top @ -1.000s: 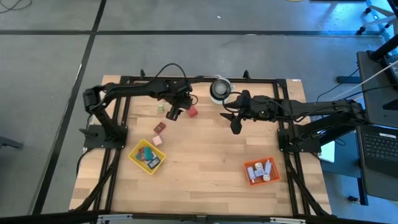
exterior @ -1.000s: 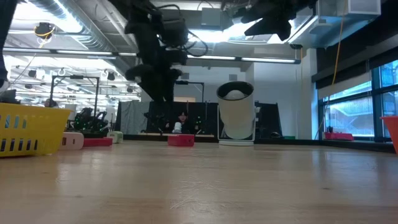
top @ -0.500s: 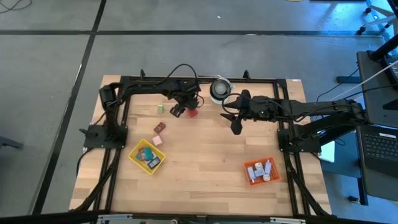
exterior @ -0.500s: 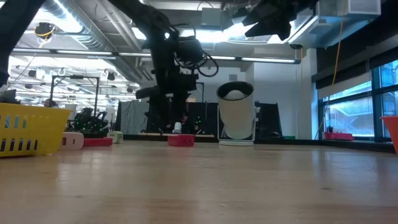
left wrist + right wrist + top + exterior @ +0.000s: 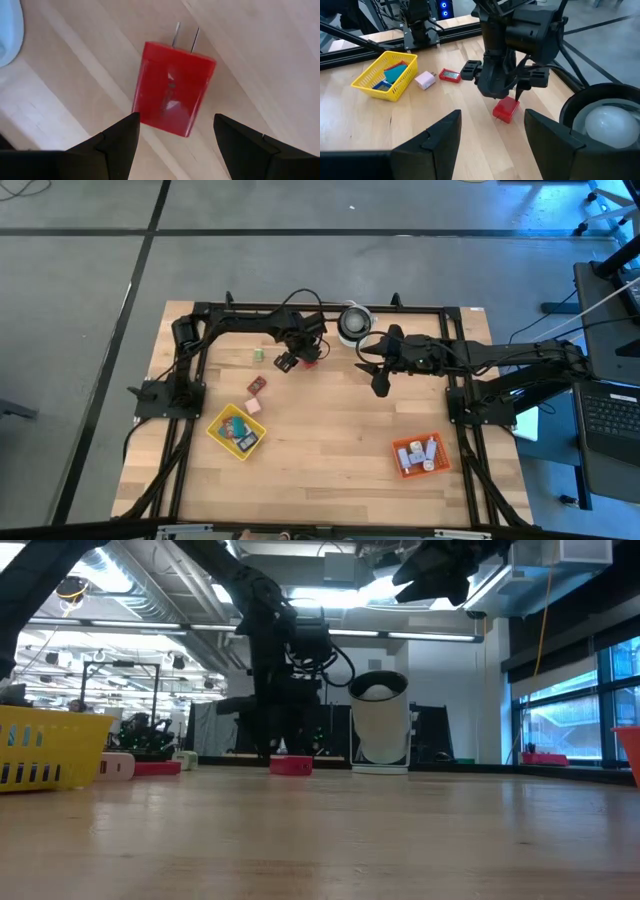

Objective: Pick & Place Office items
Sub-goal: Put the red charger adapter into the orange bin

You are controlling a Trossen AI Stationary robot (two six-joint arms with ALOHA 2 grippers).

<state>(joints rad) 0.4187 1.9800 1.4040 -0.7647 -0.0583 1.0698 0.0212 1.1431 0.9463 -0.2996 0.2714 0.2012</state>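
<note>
The red piece [image 5: 172, 90], a small block with two metal prongs, lies flat on the wood near the table's far edge [image 5: 313, 361]. My left gripper [image 5: 175, 145] hangs open low over it, pointing down, one finger on each side and neither touching; the right wrist view shows it [image 5: 505, 97] just above the red piece [image 5: 506, 110]. A green piece [image 5: 258, 355], a dark red piece [image 5: 257, 385] and a pink piece [image 5: 253, 406] lie to the left. My right gripper [image 5: 492, 150] waits open in the air right of the red piece [image 5: 378, 383].
A white canister [image 5: 353, 323] stands at the far edge, close to both grippers. The yellow tray [image 5: 219, 420] at near left holds teal and blue pieces. An orange tray [image 5: 440, 463] at near right holds several items. Bare wood lies in the table's middle.
My left gripper has moved toward the table's right edge, from beside the red piece to over it, and has come down close to the table. Its fingers now straddle the piece. The red piece and my right arm have kept still.
</note>
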